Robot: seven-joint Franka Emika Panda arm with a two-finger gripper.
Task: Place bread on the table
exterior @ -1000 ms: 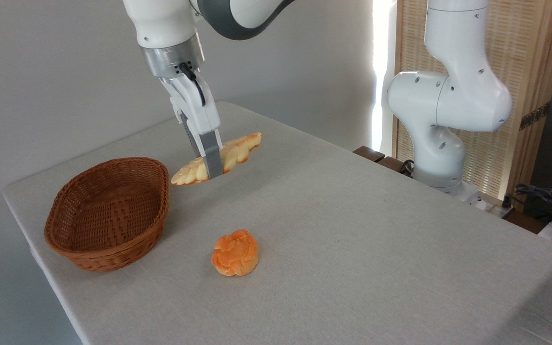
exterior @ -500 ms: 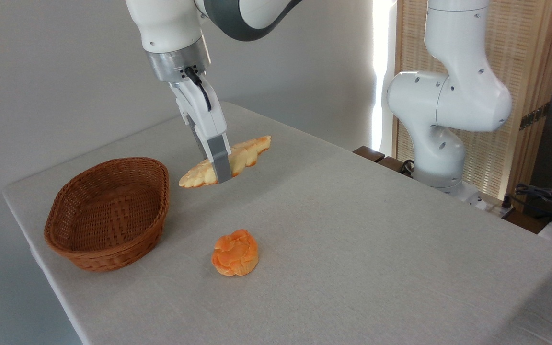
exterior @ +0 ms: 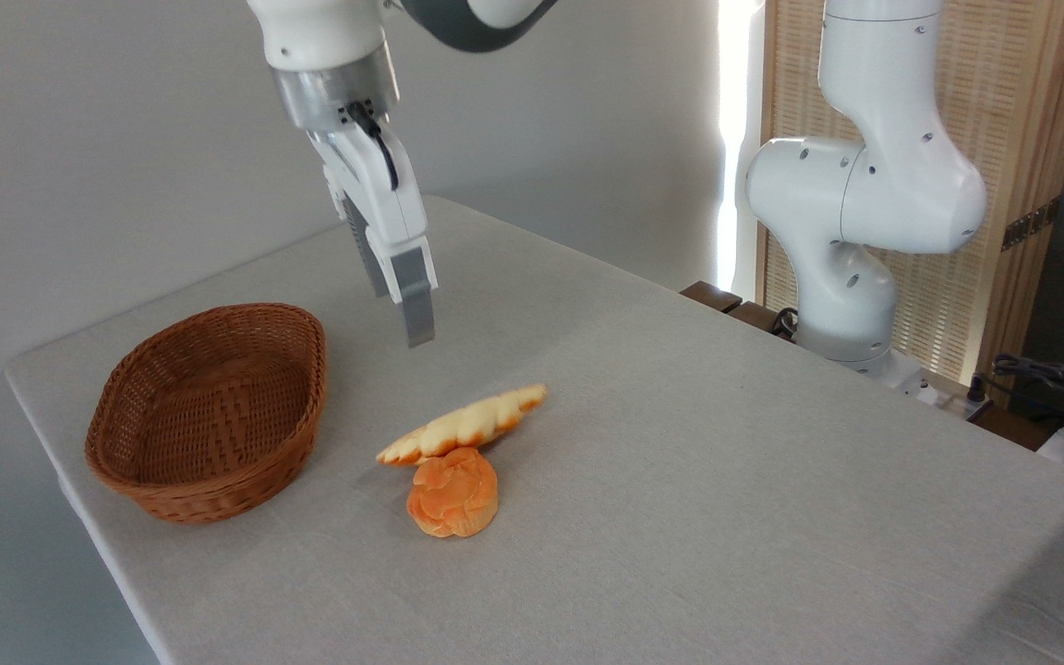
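Lower centre of frame: round orange knotted bun [exterior: 453, 494] sits on the table [exterior: 726, 480], grey-beige cloth. Directly behind and partly on top of it lies the bread [exterior: 464, 425], the pale braided loaf, its underside touching the bun's upper edge, left tip low near the cloth, right tip tilted up toward centre frame. Can't tell whether the left tip actually touches the cloth. Left of frame, the brown wicker basket [exterior: 209, 411] stands well apart from both, nothing visible inside. Above and behind the loaf, centre-left, my gripper [exterior: 412, 314] hangs in the air w/ nothing in it, clear of the bread; seen edge-on, my fingers [exterior: 417, 309] are parted all the way. Upper right, my white arm base [exterior: 864, 194] rises beside a slatted wooden screen [exterior: 1040, 139].
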